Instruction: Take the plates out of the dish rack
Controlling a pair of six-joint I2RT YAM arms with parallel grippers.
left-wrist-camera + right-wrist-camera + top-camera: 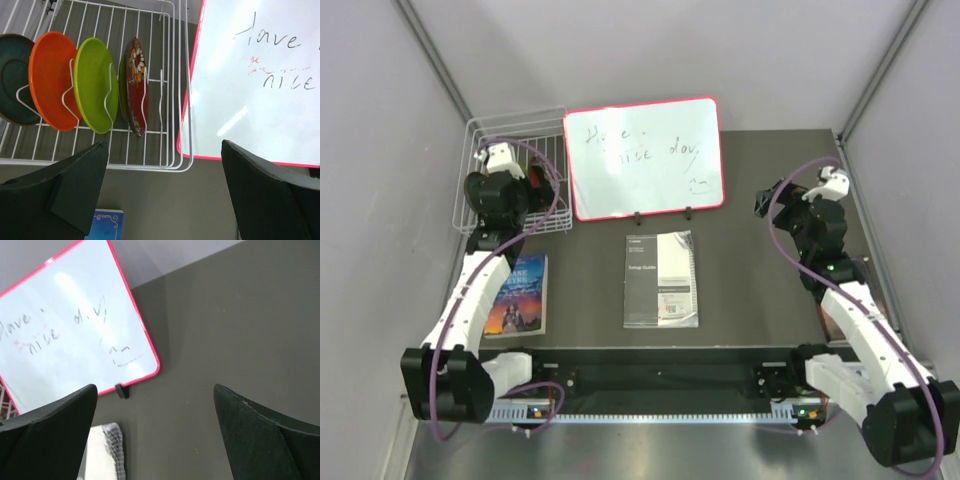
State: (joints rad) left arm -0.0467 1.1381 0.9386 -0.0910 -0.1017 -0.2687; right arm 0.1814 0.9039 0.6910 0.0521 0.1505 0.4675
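The white wire dish rack (170, 100) stands at the table's back left (480, 135). In its upright slots stand a dark teal plate (12, 75), an orange plate (50, 77), a lime green plate (92, 82) and a red flowered plate (136, 85), all on edge. My left gripper (162, 187) is open and empty, hovering over the rack; in the top view (505, 195) the arm hides most of the plates. My right gripper (155, 435) is open and empty above bare table at the right (770, 205).
A red-framed whiteboard (642, 157) stands propped right of the rack, close to its wall. A blue book (517, 293) lies at the front left and a grey manual (661, 279) in the middle. Grey walls close in on both sides.
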